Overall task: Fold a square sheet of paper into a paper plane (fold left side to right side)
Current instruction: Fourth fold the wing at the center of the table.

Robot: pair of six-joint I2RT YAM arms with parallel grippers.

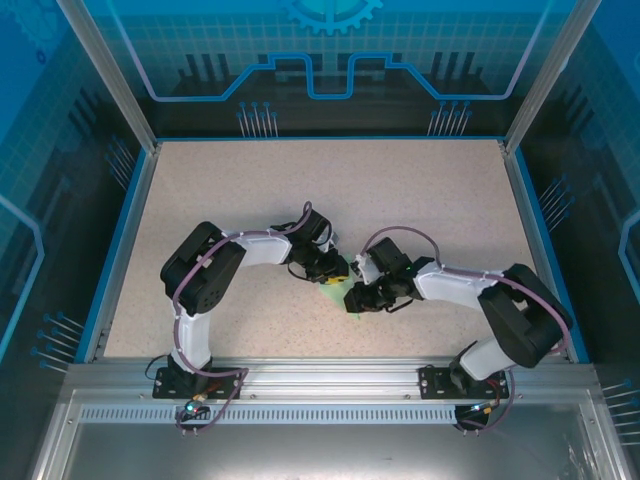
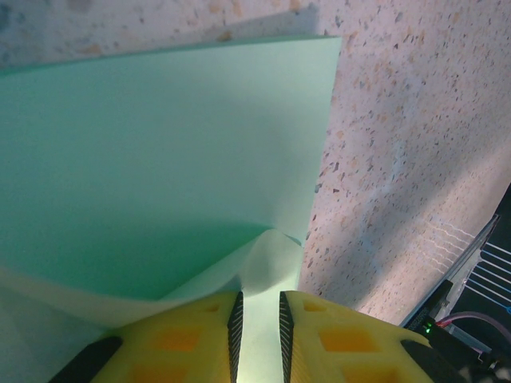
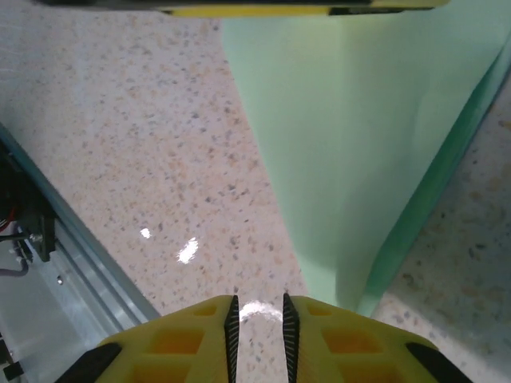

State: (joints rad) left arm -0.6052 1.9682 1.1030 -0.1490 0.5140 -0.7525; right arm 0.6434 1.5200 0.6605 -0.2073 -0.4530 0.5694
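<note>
The sheet of paper [image 1: 340, 290] lies near the middle of the desk [image 1: 400, 190], toward its near edge, between the two arms and largely covered by them from above. It is pale green, plain, and partly folded.

In the left wrist view the sheet of paper [image 2: 160, 159] is mostly flat on the desk. One edge curls up in a pale flap that runs into the narrow slit of the left end effector [image 2: 257, 307]. Left end effector [image 1: 328, 270]: clenched on that lifted edge.

In the right wrist view the sheet of paper [image 3: 359, 144] narrows to a point just right of the right end effector [image 3: 257, 311], with a raised darker fold along its right side. Right end effector [image 1: 362, 297]: fingers drawn together, only bare desk in the slit, not touching the sheet.

A yellow finger [image 3: 303, 8] of the left end effector crosses the far end of the sheet. A metal rail [image 1: 330, 370] borders the desk along its near edge. Blue panels [image 1: 330, 50] enclose the desk.
</note>
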